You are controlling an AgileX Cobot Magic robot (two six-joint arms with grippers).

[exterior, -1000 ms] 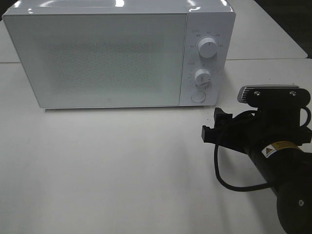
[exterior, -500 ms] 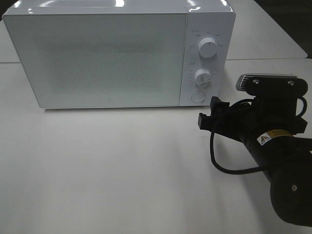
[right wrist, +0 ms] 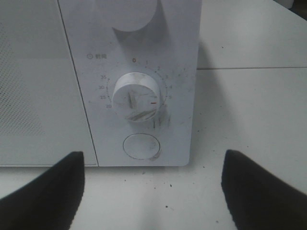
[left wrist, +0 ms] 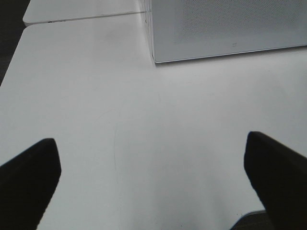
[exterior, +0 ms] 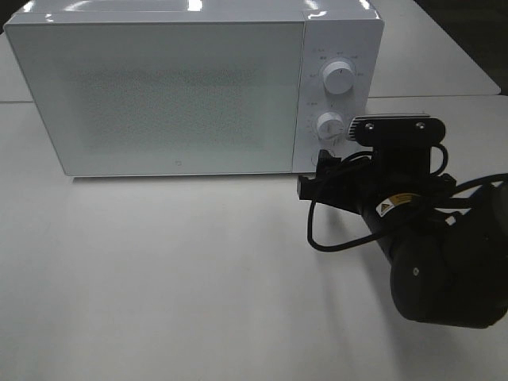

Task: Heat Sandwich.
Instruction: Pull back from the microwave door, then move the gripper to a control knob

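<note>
Microwave [exterior: 182,91], white, sits on the white table [exterior: 159,278] at approx 11 o'clock in the ext. high view. Its door [exterior: 159,95] is shut, and the panel is frosted and speckled, so nothing inside can be made out. The control strip runs down the door's 3 o'clock side, w/ the upper knob [exterior: 340,77] above the lower knob [exterior: 329,126]. Sandwich: no view shows it, so its place can't be told.

R gripper [exterior: 315,171] comes in from approx 4 o'clock on a bulky black arm [exterior: 432,270]. It sits right in front of the strip's lower end, just under the lower knob. Whether a fingertip touches the panel can't be told. A grey cam bar [exterior: 394,127] rides on top of the arm, and a black cable [exterior: 325,242] loops off it toward 6 o'clock. The R wrist cam looks straight at the strip, w/ the round button [right wrist: 141,146] just beneath the lower knob. Both lie btwn the two dark fingers [right wrist: 43,196], which stand wide apart w/ nothing btwn them, so the jaws are open and hold nothing.

L gripper [left wrist: 152,179] is seen in its own wrist cam only. Its dark fingers [left wrist: 26,182] are spread as wide as they go over bare table, gripping nothing. The microwave's lower front corner lies ahead of them, well apart.
</note>
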